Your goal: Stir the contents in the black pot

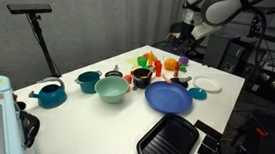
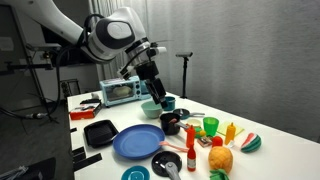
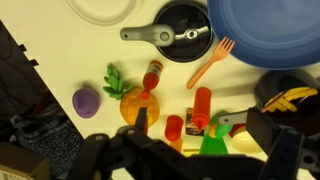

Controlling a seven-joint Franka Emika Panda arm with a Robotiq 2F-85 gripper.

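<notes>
The black pot [image 1: 140, 77] stands mid-table between the teal bowl and the toy food, with something yellow and red in it. It also shows in an exterior view [image 2: 170, 122] and at the right edge of the wrist view [image 3: 286, 98]. A grey handle [image 3: 235, 117] sticks out towards the green cup. My gripper [image 2: 154, 92] hangs well above the table, over the toy food, open and empty. In the wrist view its fingers [image 3: 205, 135] are spread wide, and it also shows in an exterior view [image 1: 185, 38].
A blue plate [image 2: 137, 143], a black grill pan [image 2: 100, 132], a black pan with a grey handle [image 3: 185, 30], teal pots [image 1: 87, 81], a teal bowl [image 1: 111, 88], a white plate [image 1: 209, 84] and a toaster oven [image 2: 120, 92] share the table. Toy pineapple [image 3: 135, 100], bottles [image 3: 202, 105] and an orange fork [image 3: 210, 62] lie near the pot.
</notes>
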